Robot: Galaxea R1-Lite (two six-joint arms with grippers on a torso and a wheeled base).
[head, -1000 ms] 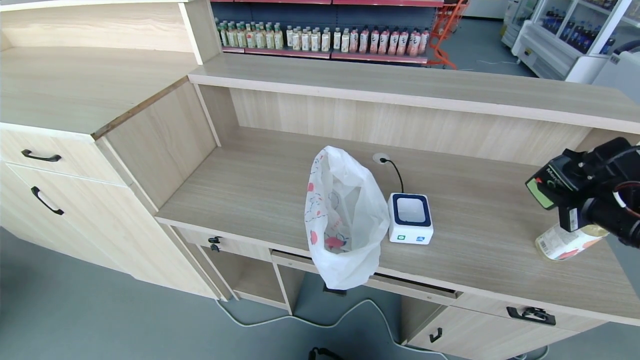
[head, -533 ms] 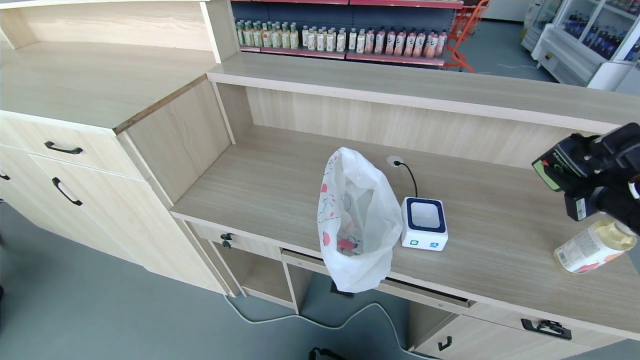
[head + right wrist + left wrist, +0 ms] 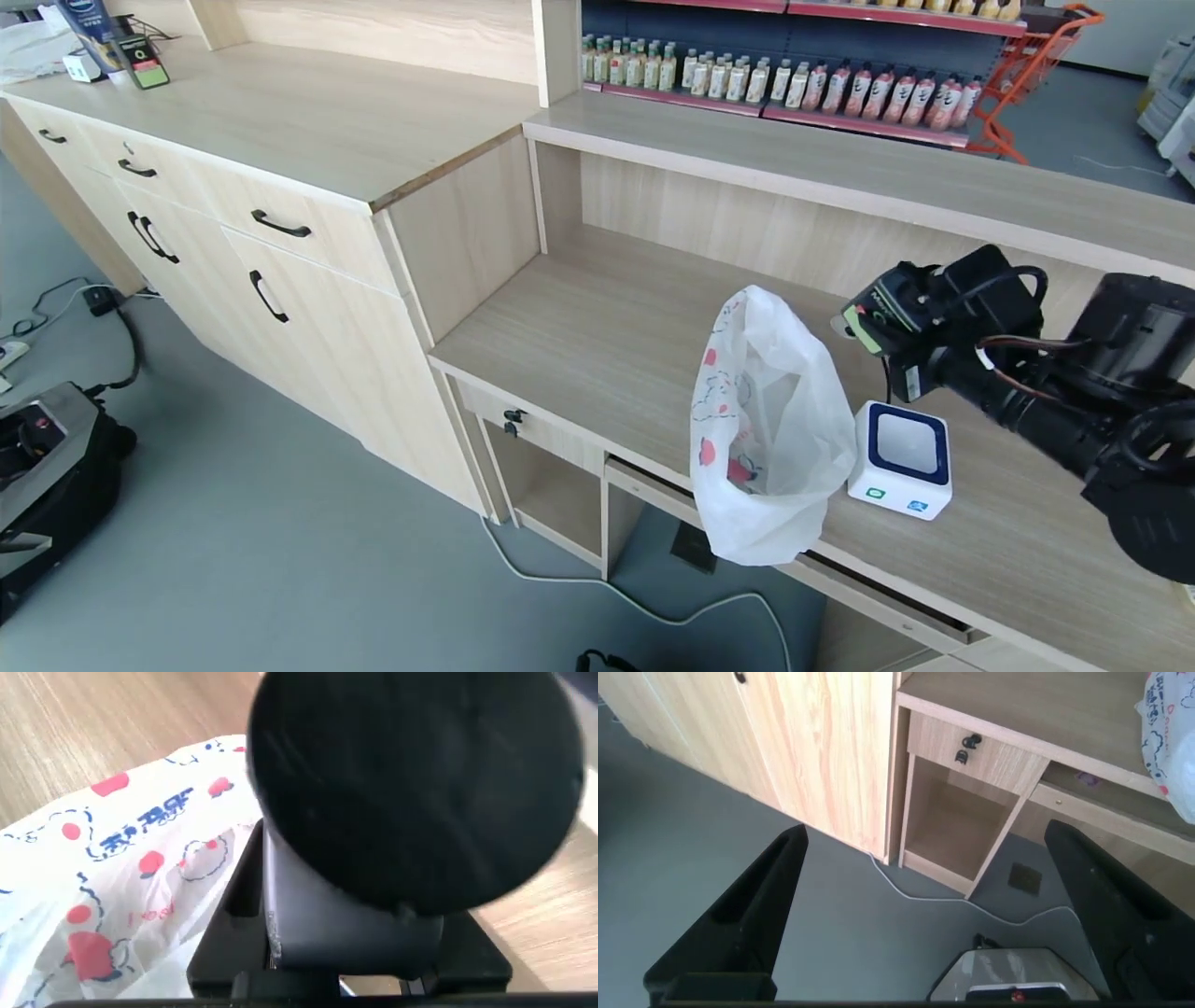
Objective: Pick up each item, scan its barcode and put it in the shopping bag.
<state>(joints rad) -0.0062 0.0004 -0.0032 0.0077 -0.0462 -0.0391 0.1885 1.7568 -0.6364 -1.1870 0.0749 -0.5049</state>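
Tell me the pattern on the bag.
The bag is white with red blobs and blue outline drawings, clearest in the right wrist view.

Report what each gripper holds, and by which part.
Left gripper is open, holding nothing. Right gripper: cannot be told; a dark round shape sits close before its wrist camera.

Pale wood counter (image 3: 607,345), grey floor (image 3: 280,541), bottle-stocked shelves (image 3: 775,84) behind.

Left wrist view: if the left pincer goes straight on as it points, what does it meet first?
Probably the open compartment under the counter's drawer; depth is unclear, so maybe the grey floor first.
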